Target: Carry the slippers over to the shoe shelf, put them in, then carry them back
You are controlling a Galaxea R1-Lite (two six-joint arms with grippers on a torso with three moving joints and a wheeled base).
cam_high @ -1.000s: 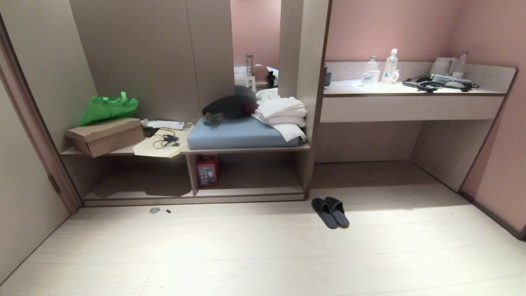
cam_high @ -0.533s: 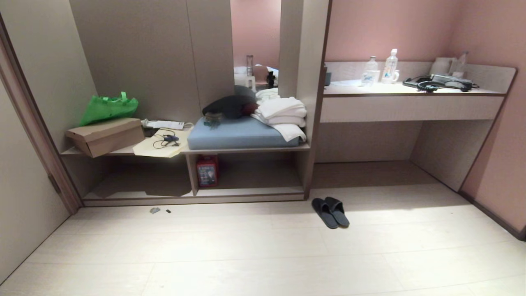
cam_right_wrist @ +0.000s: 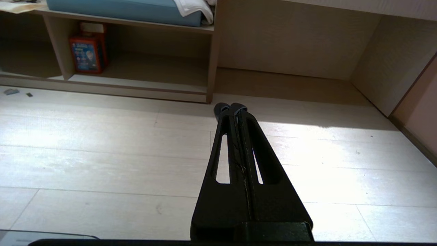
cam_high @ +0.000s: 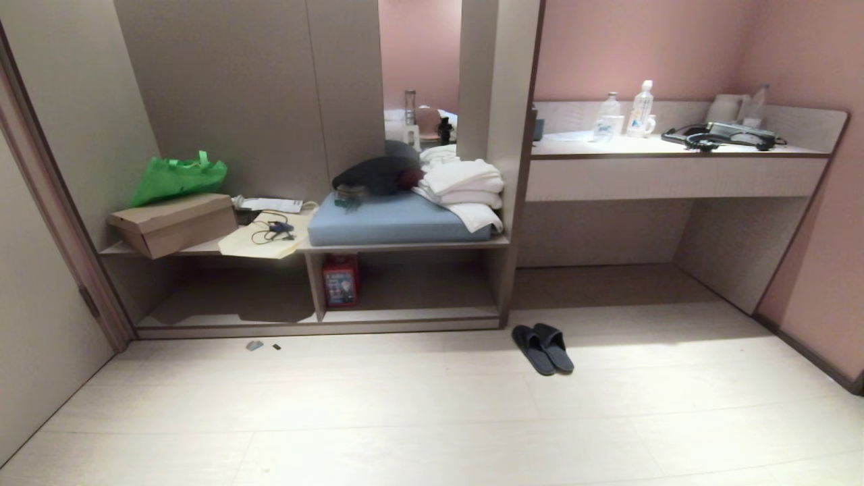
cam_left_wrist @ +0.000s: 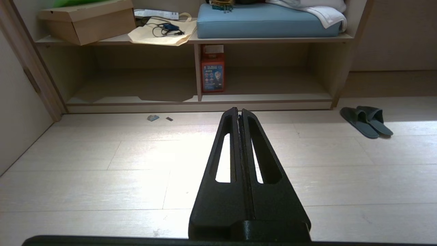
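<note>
The left gripper (cam_left_wrist: 239, 111), a pair of black slotted fingers, is hanging above the pale plank floor (cam_high: 432, 418) with its fingers pressed flat together and nothing between them. The right gripper (cam_right_wrist: 231, 107) is hanging the same way over the floor, its black fingers likewise pressed together and empty; neither arm is showing in the head view.

Beyond the right gripper's tips, the pair of flat dark grey fabric slippers (cam_high: 543, 348) is lying side by side on the floor, touching each other, just outside the right end of the low beige-grey wooden shoe shelf (cam_high: 405, 314) and well apart from both grippers. The shelf's two open cubbies are sitting split by a vertical divider, and a small red box (cam_high: 340, 280) is standing in the right cubby against that divider.

On the board above, a blue cushion (cam_high: 398, 219) is carrying folded white towels (cam_high: 462, 185) and a dark bundle of clothing (cam_high: 378, 174); to the left, a brown cardboard shoebox (cam_high: 174, 223) is lying before a green bag (cam_high: 179, 177).
</note>
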